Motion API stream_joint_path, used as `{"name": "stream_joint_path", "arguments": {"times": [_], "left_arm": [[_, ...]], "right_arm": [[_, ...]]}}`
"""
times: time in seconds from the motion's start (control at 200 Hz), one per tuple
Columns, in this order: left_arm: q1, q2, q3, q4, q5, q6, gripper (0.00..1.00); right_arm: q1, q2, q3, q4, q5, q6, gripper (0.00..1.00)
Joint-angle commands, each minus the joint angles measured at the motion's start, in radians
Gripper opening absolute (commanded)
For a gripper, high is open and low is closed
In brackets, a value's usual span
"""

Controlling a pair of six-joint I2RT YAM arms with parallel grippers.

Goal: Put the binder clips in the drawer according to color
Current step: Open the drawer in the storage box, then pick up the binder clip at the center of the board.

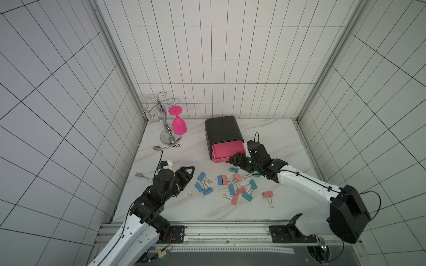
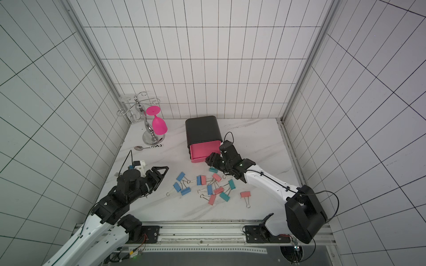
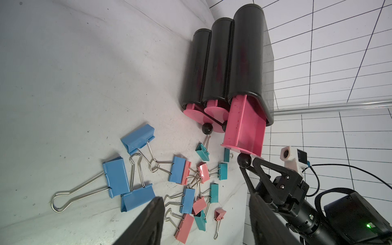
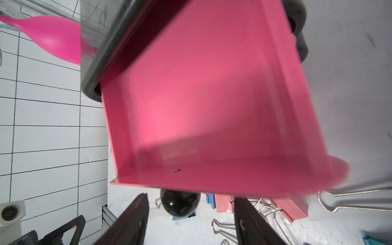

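Observation:
The drawer (image 1: pixel 221 130) is a black chest at the back of the table, and its top pink tray (image 1: pixel 227 150) is pulled out. That tray is empty in the right wrist view (image 4: pixel 212 106). My right gripper (image 4: pixel 191 220) is open, with its fingers on either side of the tray's black knob (image 4: pixel 180 203) and a gap at both sides. The binder clips (image 1: pixel 230 186) lie scattered in front of the chest: blue ones (image 1: pixel 201 176) to the left, teal (image 1: pixel 233 170) and pink (image 1: pixel 267 194) ones to the right. My left gripper (image 1: pixel 187 171) hovers open and empty just left of the blue clips (image 3: pixel 115 177).
A chrome glass rack (image 1: pixel 167 135) with a hanging pink goblet (image 1: pixel 179 125) stands at the back left. A spoon (image 1: pixel 158 148) and a fork (image 1: pixel 140 175) lie along the left edge. Tiled walls close in three sides.

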Motion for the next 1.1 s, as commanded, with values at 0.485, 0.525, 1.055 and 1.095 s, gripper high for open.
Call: {"name": "stream_joint_path", "arguments": {"times": [0.485, 0.525, 1.055, 1.095], "left_arm": [[0.006, 0.057, 0.083, -0.128, 0.002, 0.095, 0.67], [0.006, 0.068, 0.093, -0.15, 0.011, 0.11, 0.67], [0.017, 0.141, 0.098, -0.192, 0.088, 0.134, 0.67], [0.019, 0.142, 0.093, -0.183, 0.096, 0.128, 0.67]], "right_arm": [[-0.001, -0.221, 0.027, -0.344, 0.184, -0.124, 0.65], [-0.005, -0.238, 0.032, -0.383, 0.207, -0.125, 0.65], [-0.321, -0.288, 0.018, -0.642, 0.22, -0.188, 0.68], [-0.348, -0.26, 0.023, -0.643, 0.202, -0.206, 0.67]]}}
